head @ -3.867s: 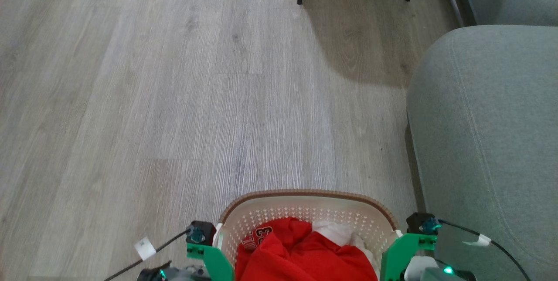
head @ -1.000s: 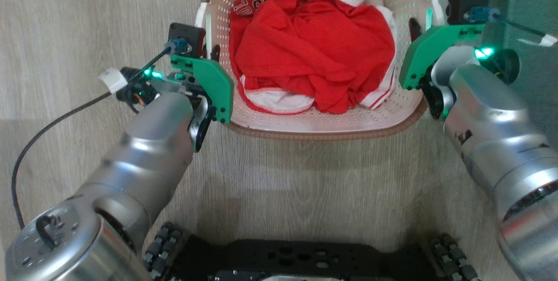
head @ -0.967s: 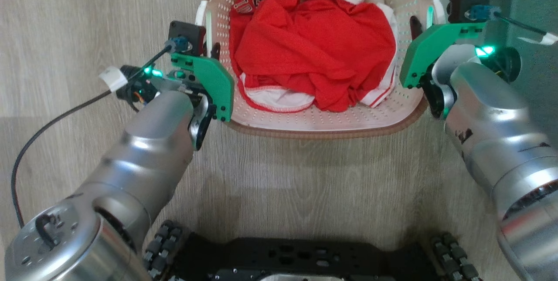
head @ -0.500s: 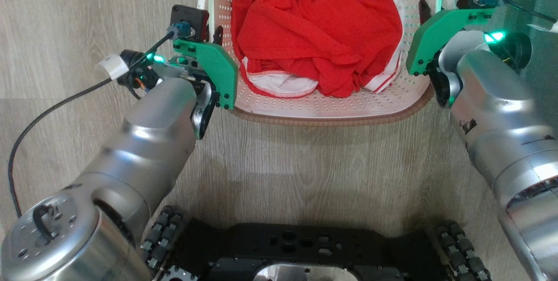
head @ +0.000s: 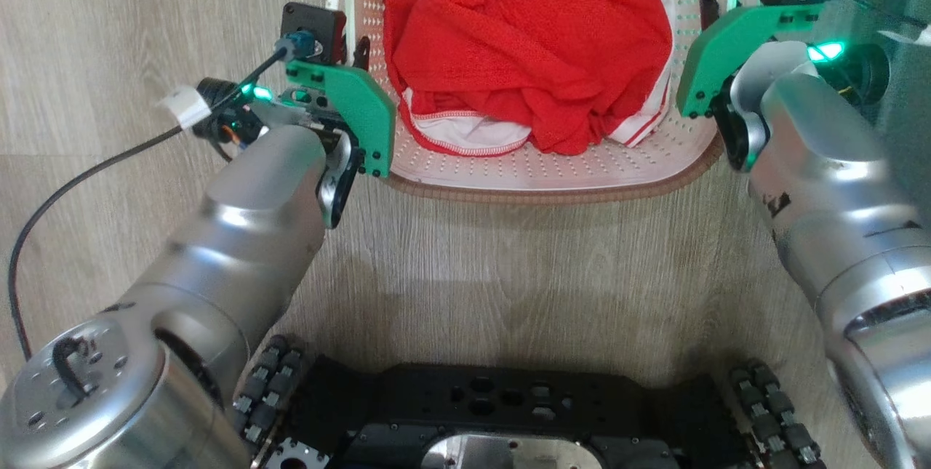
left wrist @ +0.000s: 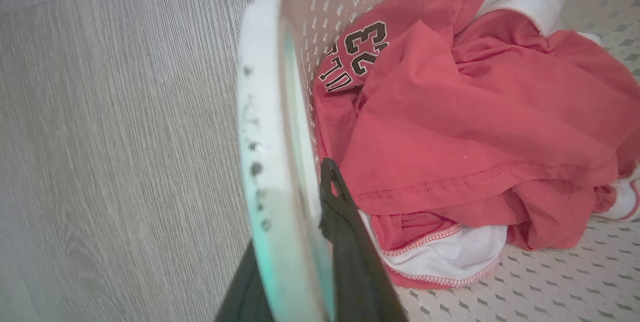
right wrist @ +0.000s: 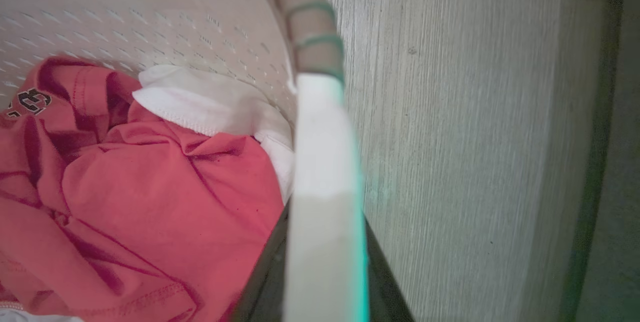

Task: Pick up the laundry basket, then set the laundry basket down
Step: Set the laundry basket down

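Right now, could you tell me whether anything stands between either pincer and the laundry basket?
Nothing visible does: the left pincer is shut on the left handle of the laundry basket, and the right pincer on its right handle.

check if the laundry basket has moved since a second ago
Cannot tell. The laundry basket sits higher in the head view, but the floor plank seam has slid up about as far, so the camera moved.

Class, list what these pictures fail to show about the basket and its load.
- Head view: the laundry basket has its far end cut off by the top edge.
- All views: its underside, hidden by its own walls; lifted or resting, unclear.
- Right wrist view: white cloth, mostly buried under the red jersey.
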You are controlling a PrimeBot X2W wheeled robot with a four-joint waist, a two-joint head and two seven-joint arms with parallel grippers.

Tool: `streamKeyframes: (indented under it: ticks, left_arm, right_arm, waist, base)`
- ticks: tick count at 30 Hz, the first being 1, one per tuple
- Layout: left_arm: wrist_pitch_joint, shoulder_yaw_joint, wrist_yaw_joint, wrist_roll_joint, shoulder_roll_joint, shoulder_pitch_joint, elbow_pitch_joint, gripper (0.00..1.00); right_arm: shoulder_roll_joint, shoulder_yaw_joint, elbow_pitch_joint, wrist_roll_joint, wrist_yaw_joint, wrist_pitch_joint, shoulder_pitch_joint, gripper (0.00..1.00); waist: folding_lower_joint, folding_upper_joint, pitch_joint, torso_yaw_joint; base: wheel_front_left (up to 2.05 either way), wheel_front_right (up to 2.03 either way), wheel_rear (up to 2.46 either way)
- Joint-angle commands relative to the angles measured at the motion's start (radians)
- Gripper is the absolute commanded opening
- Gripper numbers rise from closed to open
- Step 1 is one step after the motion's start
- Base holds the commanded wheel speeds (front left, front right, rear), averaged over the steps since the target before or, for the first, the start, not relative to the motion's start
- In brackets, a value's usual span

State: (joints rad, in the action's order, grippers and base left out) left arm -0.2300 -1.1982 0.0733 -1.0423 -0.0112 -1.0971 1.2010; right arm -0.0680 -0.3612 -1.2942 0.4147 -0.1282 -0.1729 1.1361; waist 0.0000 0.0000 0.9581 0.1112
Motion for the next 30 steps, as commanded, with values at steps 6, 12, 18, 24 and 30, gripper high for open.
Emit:
streamKeyframes:
  ticks: [6,12,18,24,30]
  left_arm:
    - [-0.011,-0.022,0.009,-0.002,-0.039,-0.023,0.001,0.00]
    - [-0.011,-0.028,0.012,-0.011,-0.039,-0.026,-0.002,0.00]
    - [-0.013,-0.030,0.024,-0.030,-0.039,-0.021,-0.005,0.44]
    - [-0.012,-0.029,0.037,-0.054,-0.039,-0.014,-0.004,0.88]
    - [-0.022,-0.027,0.043,-0.063,-0.039,-0.012,0.002,1.00]
  right_arm:
    - [0.017,0.027,0.003,-0.083,-0.003,0.006,-0.025,0.00]
    - [0.017,0.032,0.003,-0.087,-0.003,0.004,-0.026,0.18]
    - [0.018,0.019,0.003,-0.075,-0.003,-0.002,-0.024,0.84]
    - [0.018,-0.003,0.004,-0.057,-0.003,-0.016,-0.023,1.00]
    - [0.018,-0.034,0.025,-0.029,-0.003,-0.040,-0.028,1.00]
  waist:
    - [0.0000,0.0000,0.005,0.000]
    - [0.0000,0.0000,0.004,0.006]
    - [0.0000,0.0000,-0.003,0.006]
    - [0.0000,0.0000,-0.014,0.002]
    - [0.0000,0.0000,-0.042,-0.005]
  base:
    - [0.00,0.00,0.00]
    - [0.00,0.00,0.00]
    - [0.00,0.00,0.00]
    - [0.00,0.00,0.00]
    - [0.00,0.00,0.00]
